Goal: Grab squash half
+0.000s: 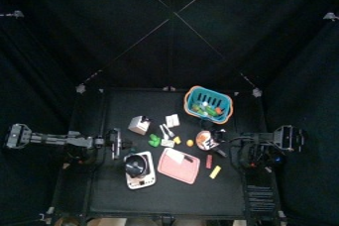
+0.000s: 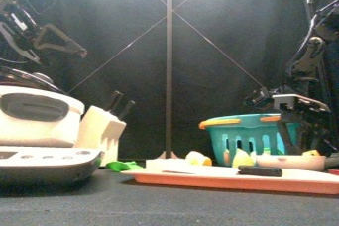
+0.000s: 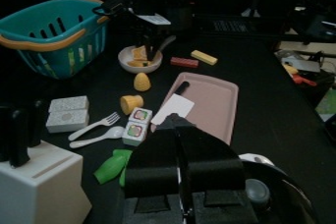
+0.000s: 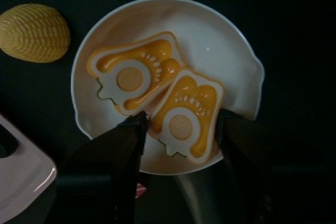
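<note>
**Right claw poised over the squash half on the white pan**

We see the right gripper [image 4: 182,130] released, its jaws spread wide to either side of the squash half [image 4: 186,116] without closing on it. The orange piece lies cut face up on the white pan [image 4: 226,33], touching a second matching half [image 4: 132,71] on the same pan. Just off the pan's rim sits a ribbed yellow piece [image 4: 33,31], and a corner of the pink board [image 4: 16,169] lies near the pan. The teal basket [image 1: 208,99] stands close behind the pan. Well apart from the pan, across the board, the left gripper [image 3: 180,135] rests with its jaws together, holding nothing.
</note>
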